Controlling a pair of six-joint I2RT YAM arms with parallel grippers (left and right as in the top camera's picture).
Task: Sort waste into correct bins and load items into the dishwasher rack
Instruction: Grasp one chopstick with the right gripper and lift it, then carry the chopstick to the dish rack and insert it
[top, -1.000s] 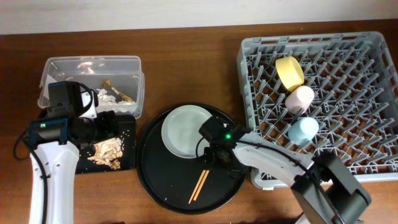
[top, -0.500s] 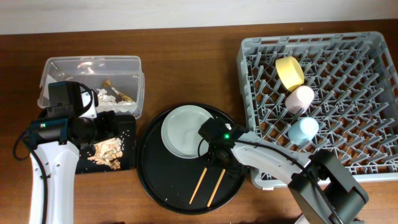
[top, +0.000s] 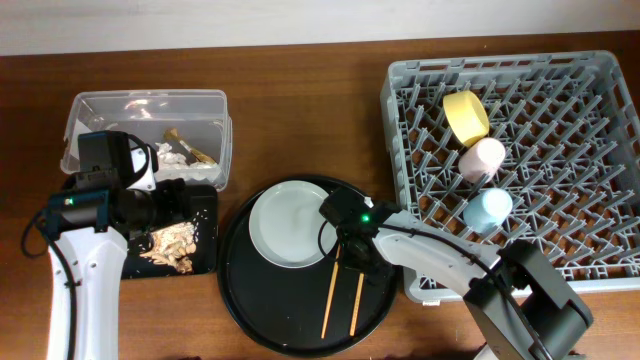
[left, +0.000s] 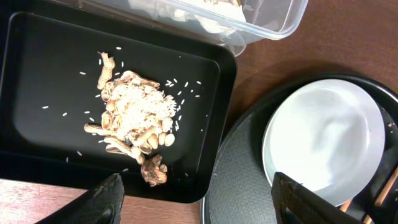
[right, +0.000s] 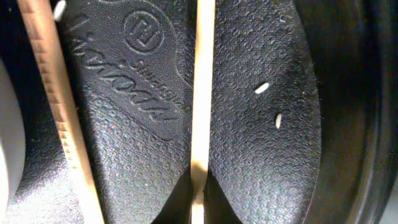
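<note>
Two wooden chopsticks lie apart on the large round black tray, beside the pale plate. My right gripper is shut on the right chopstick. In the right wrist view, that chopstick runs straight up from between the pinched jaws, with the other chopstick lying loose at the left. My left gripper hangs open over the shallow black tray, which holds beige food scraps. Tissue and a wrapper piece lie in the clear tub. The yellow bowl, pink cup and blue cup sit in the dishwasher rack.
The rack's left wall stands just right of the round tray. Loose rice grains dot the round tray's floor. The clear tub's corner overlaps the black tray's far edge. Bare wooden table lies behind the round tray.
The right gripper closed on one chopstick. The chopsticks separated and swung from a slant to nearly straight. The plate slid a little left and toward the front. The left arm stayed still.
</note>
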